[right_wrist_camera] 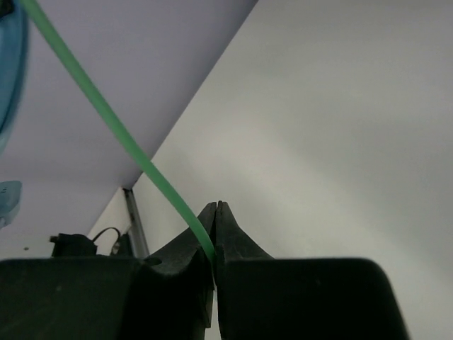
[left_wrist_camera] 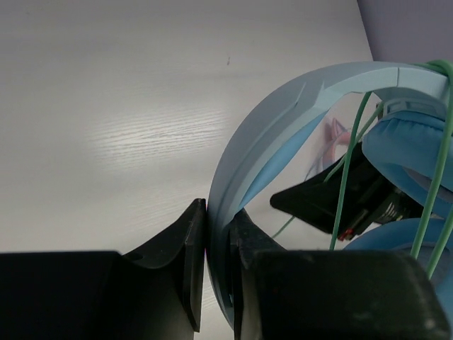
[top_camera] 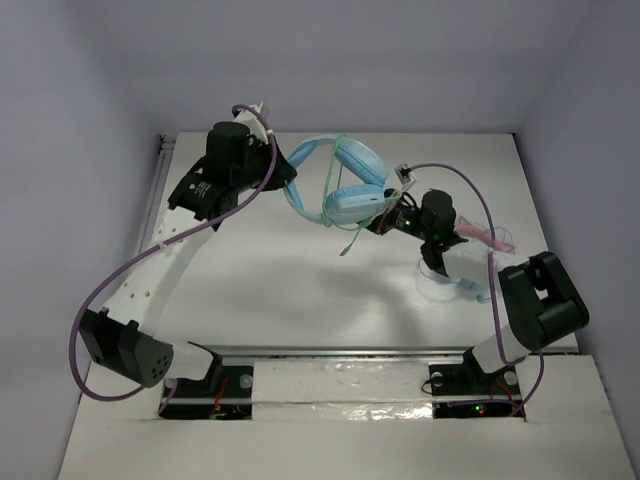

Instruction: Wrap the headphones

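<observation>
1. table [top_camera: 300,290]: white top. Both arms reach over its far half.
2. headphones [top_camera: 350,203]: sky-blue, at the far middle of the table, between the two grippers. We note the wide headband [left_wrist_camera: 283,106] arching toward the left arm. The padded ear cups [left_wrist_camera: 410,149] lie on the right arm's side.
3. left gripper [left_wrist_camera: 216,227]: clenched on the headband, one finger against each face of the band.
4. right gripper [right_wrist_camera: 216,212]: pinched tight on the cable, close beside the ear cups.
5. pink wiry item [top_camera: 476,233] and small blue item [top_camera: 468,285]: on the table at right, near the right arm.
6. cable [right_wrist_camera: 106,113]: thin, pale green. We see strands crossing the headband and cups, one end hanging below the cups, and one straight run into the right gripper.
</observation>
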Controlling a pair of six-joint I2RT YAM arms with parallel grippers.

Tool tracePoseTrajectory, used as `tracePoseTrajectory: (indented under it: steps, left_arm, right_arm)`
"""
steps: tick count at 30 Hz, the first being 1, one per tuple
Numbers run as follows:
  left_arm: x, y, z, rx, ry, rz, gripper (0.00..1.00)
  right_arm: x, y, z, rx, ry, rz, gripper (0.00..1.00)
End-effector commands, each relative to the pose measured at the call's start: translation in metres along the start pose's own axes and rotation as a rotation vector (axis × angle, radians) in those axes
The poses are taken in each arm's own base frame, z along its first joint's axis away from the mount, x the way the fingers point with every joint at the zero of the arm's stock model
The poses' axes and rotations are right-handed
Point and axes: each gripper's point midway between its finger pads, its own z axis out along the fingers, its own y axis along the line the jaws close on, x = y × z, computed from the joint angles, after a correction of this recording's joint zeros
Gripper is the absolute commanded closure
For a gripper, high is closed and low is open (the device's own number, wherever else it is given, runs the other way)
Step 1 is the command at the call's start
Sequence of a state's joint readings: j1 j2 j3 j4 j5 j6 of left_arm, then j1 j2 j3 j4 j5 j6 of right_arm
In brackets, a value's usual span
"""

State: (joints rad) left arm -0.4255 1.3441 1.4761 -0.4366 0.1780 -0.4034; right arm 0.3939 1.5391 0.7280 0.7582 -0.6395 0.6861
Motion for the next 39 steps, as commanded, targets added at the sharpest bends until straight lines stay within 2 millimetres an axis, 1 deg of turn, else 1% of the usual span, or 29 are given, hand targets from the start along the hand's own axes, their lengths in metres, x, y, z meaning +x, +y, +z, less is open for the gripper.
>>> tracePoseTrajectory:
  steps: [1,2,5,7,10,11,12,13,15,16,17,19,20,22,23,24,25,26,28,29,31,32,33,34,35,36,37,38,39]
  left_arm:
    - [-0.087,-0.059,-0.024,0.249,-0.310,-0.129,1.00]
    - [-0.086,-0.060,-0.022,0.259,-0.307,-0.136,1.00]
    - [-0.091,-0.061,-0.024,0.263,-0.322,-0.142,1.00]
    - [-0.091,-0.061,-0.027,0.263,-0.327,-0.143,1.00]
    - [-0.092,-0.062,-0.030,0.271,-0.340,-0.151,1.00]
    - [-0.089,-0.060,-0.028,0.266,-0.334,-0.157,1.00]
    - [-0.090,-0.060,-0.028,0.265,-0.342,-0.161,1.00]
    - [-0.090,-0.059,-0.029,0.266,-0.348,-0.170,1.00]
    - [-0.087,-0.055,-0.025,0.250,-0.344,-0.178,1.00]
    - [-0.089,-0.054,-0.026,0.242,-0.352,-0.180,1.00]
    - [-0.090,-0.052,-0.026,0.232,-0.361,-0.184,1.00]
    - [-0.095,-0.045,-0.028,0.192,-0.394,-0.193,1.00]
    - [-0.097,-0.042,-0.028,0.180,-0.405,-0.198,1.00]
    - [-0.103,-0.034,-0.027,0.139,-0.445,-0.227,1.00]
    - [-0.106,-0.027,-0.023,0.116,-0.476,-0.241,1.00]
    - [-0.102,-0.028,-0.019,0.118,-0.473,-0.263,1.00]
    - [-0.103,-0.024,-0.016,0.106,-0.489,-0.278,1.00]
    - [-0.098,-0.015,-0.009,0.077,-0.491,-0.294,1.00]
    - [-0.100,-0.004,-0.001,0.039,-0.528,-0.330,1.00]
    - [-0.093,0.003,0.006,0.022,-0.519,-0.340,1.00]
    - [-0.091,0.013,0.016,-0.012,-0.538,-0.368,1.00]
    - [-0.082,0.020,0.024,-0.033,-0.522,-0.375,1.00]
    - [-0.081,0.025,0.030,-0.040,-0.533,-0.386,1.00]
    - [-0.075,0.024,0.035,-0.038,-0.528,-0.394,1.00]
    - [-0.062,0.032,0.043,-0.052,-0.509,-0.417,1.00]
    - [-0.060,0.035,0.049,-0.053,-0.520,-0.428,1.00]
    - [-0.053,0.036,0.054,-0.057,-0.512,-0.434,1.00]
    - [-0.040,0.045,0.061,-0.081,-0.492,-0.444,1.00]
    - [-0.033,0.048,0.067,-0.094,-0.493,-0.446,1.00]
  right_arm:
    - [0.012,0.025,0.001,-0.097,0.005,0.044,0.94]
    - [0.015,0.022,0.003,-0.092,0.009,0.053,0.93]
    - [0.014,0.020,0.006,-0.097,0.004,0.061,0.92]
    - [0.014,0.019,0.009,-0.102,0.002,0.067,0.88]
    - [0.004,0.018,0.016,-0.115,-0.030,0.050,0.92]
    - [-0.003,0.022,0.019,-0.130,-0.043,0.049,0.93]
    - [-0.006,0.025,0.021,-0.152,-0.051,0.043,0.92]
    - [-0.005,0.026,0.024,-0.169,-0.045,0.051,0.91]
    - [-0.012,0.038,0.021,-0.228,-0.071,0.057,1.00]
    - [-0.012,0.040,0.020,-0.233,-0.071,0.064,1.00]
    - [-0.008,0.042,0.020,-0.230,-0.064,0.072,1.00]
    - [0.001,0.029,0.017,-0.168,-0.062,0.106,0.99]
    - [0.003,0.027,0.015,-0.154,-0.063,0.118,0.93]
    - [0.016,0.020,0.008,-0.123,-0.052,0.156,0.91]
    - [0.020,0.023,0.006,-0.119,-0.048,0.197,0.91]
    - [0.022,0.021,0.004,-0.106,-0.053,0.225,0.91]
    - [0.027,0.025,0.004,-0.106,-0.049,0.246,0.91]
    - [0.038,0.032,0.004,-0.110,-0.030,0.272,0.96]
    - [0.042,0.038,0.005,-0.091,-0.037,0.299,1.00]
    - [0.052,0.048,0.005,-0.101,-0.017,0.312,1.00]
    - [0.053,0.061,0.004,-0.112,-0.028,0.317,1.00]
    - [0.055,0.066,0.004,-0.118,-0.024,0.329,0.97]
    - [0.064,0.072,0.004,-0.122,-0.009,0.342,0.95]
    - [0.063,0.073,0.004,-0.114,-0.024,0.352,0.93]
    - [0.065,0.074,0.005,-0.110,-0.022,0.368,0.91]
    - [0.069,0.075,0.005,-0.108,-0.020,0.379,0.90]
    - [0.073,0.078,0.006,-0.115,-0.011,0.388,0.89]
    - [0.078,0.080,0.007,-0.121,-0.002,0.414,0.88]
    - [0.079,0.087,0.007,-0.147,-0.008,0.421,0.88]
